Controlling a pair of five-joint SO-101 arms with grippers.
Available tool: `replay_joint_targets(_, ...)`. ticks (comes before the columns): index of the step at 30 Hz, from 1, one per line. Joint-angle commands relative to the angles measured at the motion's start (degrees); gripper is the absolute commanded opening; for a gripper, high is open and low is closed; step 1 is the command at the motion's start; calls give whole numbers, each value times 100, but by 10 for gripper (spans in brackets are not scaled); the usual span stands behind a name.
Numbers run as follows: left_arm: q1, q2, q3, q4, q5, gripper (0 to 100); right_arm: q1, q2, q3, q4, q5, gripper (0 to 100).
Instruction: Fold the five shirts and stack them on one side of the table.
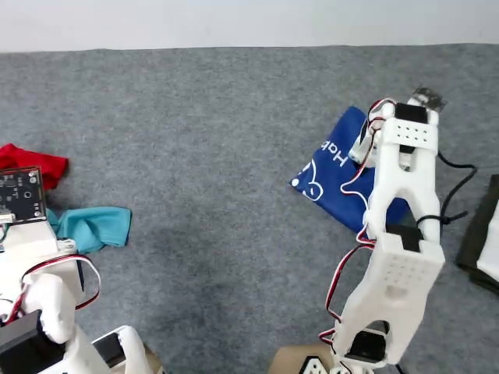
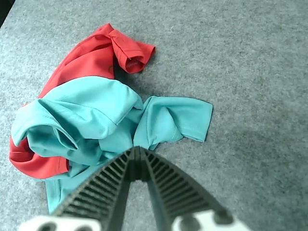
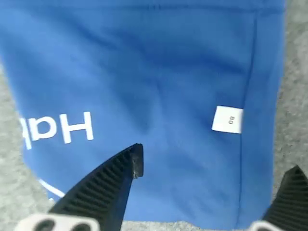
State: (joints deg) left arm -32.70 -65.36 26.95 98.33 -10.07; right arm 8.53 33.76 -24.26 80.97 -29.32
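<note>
A folded blue shirt [image 1: 337, 173] with white print lies right of the table's middle, under my right arm. My right gripper [image 3: 214, 168] hangs open just above the blue shirt [image 3: 159, 86], near its small white label [image 3: 227, 119], with nothing between the fingers. At the left edge a crumpled teal shirt [image 1: 92, 226] lies partly over a red shirt [image 1: 31, 164]. My left gripper [image 2: 138, 156] is shut and empty above the near edge of the teal shirt [image 2: 96, 120]; the red shirt [image 2: 91, 57] shows behind and beneath it.
A dark garment [image 1: 477, 234] with a white piece on it lies at the right edge of the table. Grey felt [image 1: 218, 156] covers the wide stretch between the two shirt groups.
</note>
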Motion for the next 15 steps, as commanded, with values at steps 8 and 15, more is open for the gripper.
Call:
replay_joint_targets(8, 9, -26, -13, 44, -18, 2, -75, 725, -343, -1138, 62, 423)
replay_joint_targets(15, 9, -26, -13, 44, -18, 2, -101, 1033, -343, -1464, 281, 325)
